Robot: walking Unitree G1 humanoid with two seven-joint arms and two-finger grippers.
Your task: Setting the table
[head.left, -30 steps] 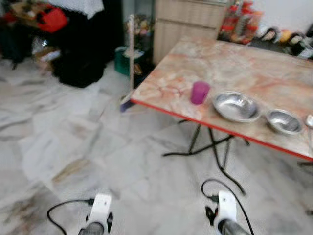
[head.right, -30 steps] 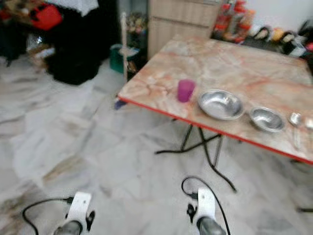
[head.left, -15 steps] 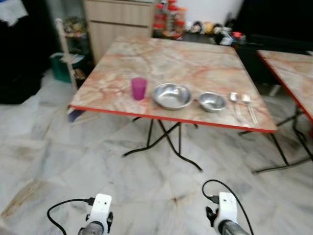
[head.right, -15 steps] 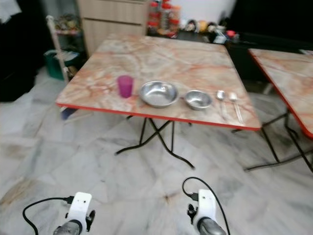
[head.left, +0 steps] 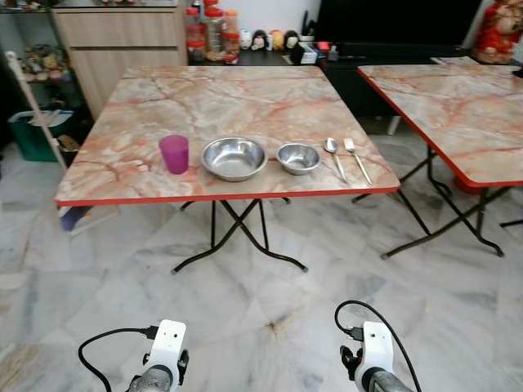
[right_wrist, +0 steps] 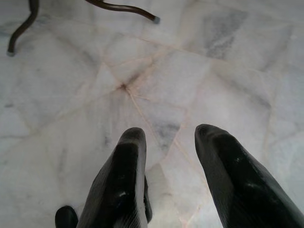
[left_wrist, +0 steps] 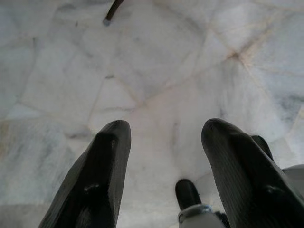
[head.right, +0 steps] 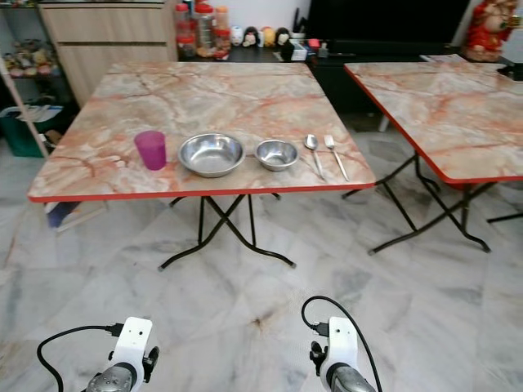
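A folding table (head.left: 229, 102) with a marbled top and red edge stands ahead of me. Along its near edge sit a purple cup (head.left: 174, 153), a large steel bowl (head.left: 234, 158), a small steel bowl (head.left: 299, 158), a spoon (head.left: 333, 151) and a fork (head.left: 354, 155). Both arms hang low at the bottom of the eye views, well short of the table. My left gripper (left_wrist: 164, 130) is open over the marble floor. My right gripper (right_wrist: 167, 137) is open too, with nothing between its fingers.
A second marbled table (head.left: 458, 102) stands to the right, with a gap of floor between the two. A wooden cabinet (head.left: 122, 37) and a low shelf with jars and figurines (head.left: 245, 37) line the back wall. Crossed black legs (head.left: 237, 237) brace the table.
The whole view has swung to the right and sharpened: the table now sits centred, and the second table has come into sight. The arms hang as before.
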